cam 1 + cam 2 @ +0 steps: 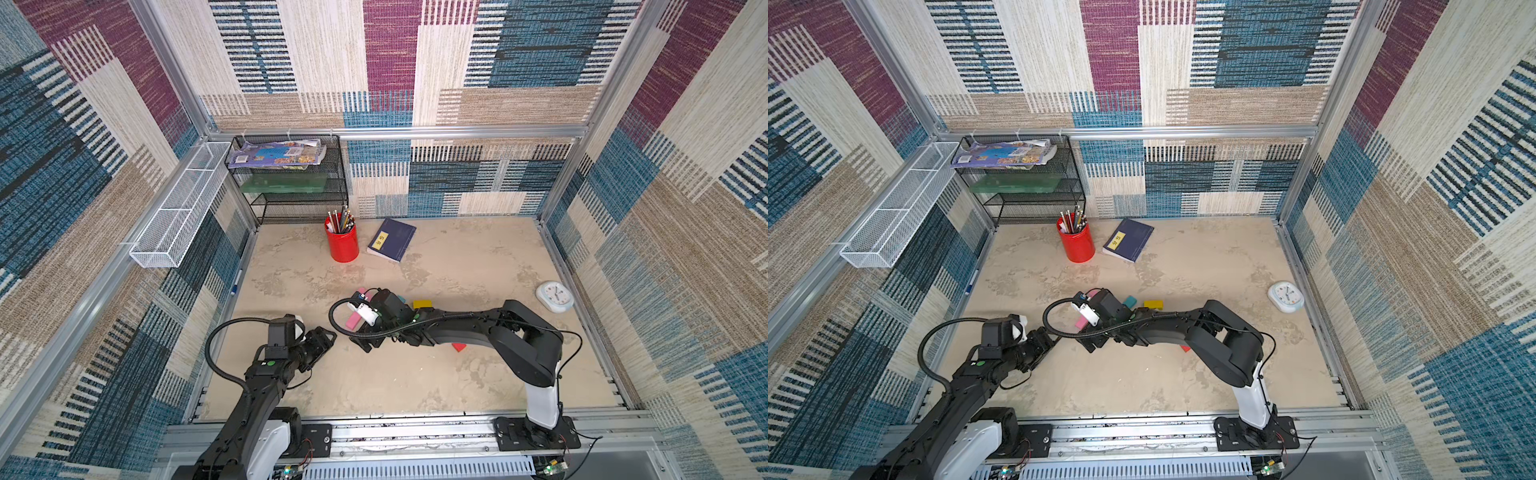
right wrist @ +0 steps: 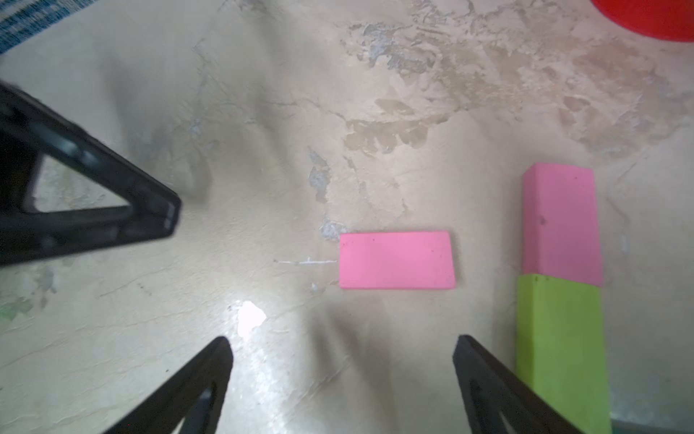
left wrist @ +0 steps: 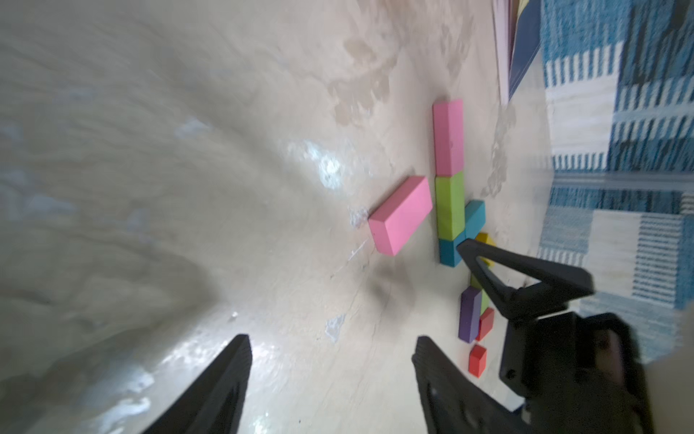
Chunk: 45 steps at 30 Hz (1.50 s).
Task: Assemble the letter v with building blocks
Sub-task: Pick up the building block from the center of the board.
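Nearest the lens in both top views, the black left arm (image 1: 257, 395) reaches up from the front edge. Its left gripper (image 1: 322, 338) hangs over the beige mottled tabletop (image 1: 457, 257), just beside the right gripper (image 1: 362, 344). Most building blocks are hidden under the right arm (image 1: 478, 328). A pink rectangular block (image 1: 353, 321), a yellow block (image 1: 422, 304) and a red block (image 1: 458, 347) peek out around it. A red pencil cup (image 1: 342, 245), a navy book (image 1: 391, 240) and a white clock (image 1: 555, 296) stand well apart from them.

From the left wrist, the left gripper (image 3: 332, 340) is released, its jaws spread over bare table. Ahead, the pink rectangular block (image 3: 402, 216) lies flat and alone, just beside a straight row. In that row a second pink block (image 3: 448, 139) meets a lime green block (image 3: 450, 206) end to end, followed by a teal block (image 3: 450, 251). Another teal block (image 3: 475, 220) branches off. A purple block (image 3: 469, 315) and the red block (image 3: 486, 323) lie together farther along.

From the right wrist, the right gripper (image 2: 343, 342) is likewise spread wide, grasping nothing. The pink rectangular block (image 2: 396, 260) lies flat just ahead of its jaws. It is apart from the second pink block (image 2: 561, 225) and the lime green block (image 2: 561, 349).
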Tool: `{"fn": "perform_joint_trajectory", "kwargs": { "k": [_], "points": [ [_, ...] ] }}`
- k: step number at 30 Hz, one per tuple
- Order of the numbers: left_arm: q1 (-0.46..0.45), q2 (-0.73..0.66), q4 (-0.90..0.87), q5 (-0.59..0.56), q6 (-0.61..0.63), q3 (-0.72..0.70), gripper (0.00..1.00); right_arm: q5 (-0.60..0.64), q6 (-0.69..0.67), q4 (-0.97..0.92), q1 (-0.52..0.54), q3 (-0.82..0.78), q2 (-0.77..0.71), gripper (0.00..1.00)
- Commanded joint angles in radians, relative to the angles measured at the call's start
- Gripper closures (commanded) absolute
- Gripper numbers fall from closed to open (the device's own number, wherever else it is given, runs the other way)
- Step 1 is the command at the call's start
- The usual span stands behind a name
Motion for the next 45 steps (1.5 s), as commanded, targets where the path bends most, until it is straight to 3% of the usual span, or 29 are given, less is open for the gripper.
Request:
{"fn": "perform_joint_trajectory", "kwargs": {
  "k": [1,9,19,32,45],
  "points": [
    [0.062,-0.059,-0.075,0.056,0.015,-0.005,0.28,-0.008,-0.028,-0.061,0.004,0.067,0.049,0.05],
    [0.115,-0.083,-0.036,0.101,-0.024,-0.041,0.28,0.019,-0.03,-0.102,0.016,0.172,0.142,0.03],
    [0.136,-0.079,0.001,0.116,-0.022,-0.056,0.28,0.037,-0.042,-0.037,0.017,0.144,0.092,0.02],
    [0.147,-0.074,0.009,0.148,-0.033,-0.069,0.27,0.075,-0.162,-0.115,-0.01,0.287,0.209,0.03],
    [0.152,-0.053,0.017,0.146,-0.026,-0.07,0.27,0.022,-0.186,-0.148,-0.019,0.3,0.251,0.0]
  ]
}}
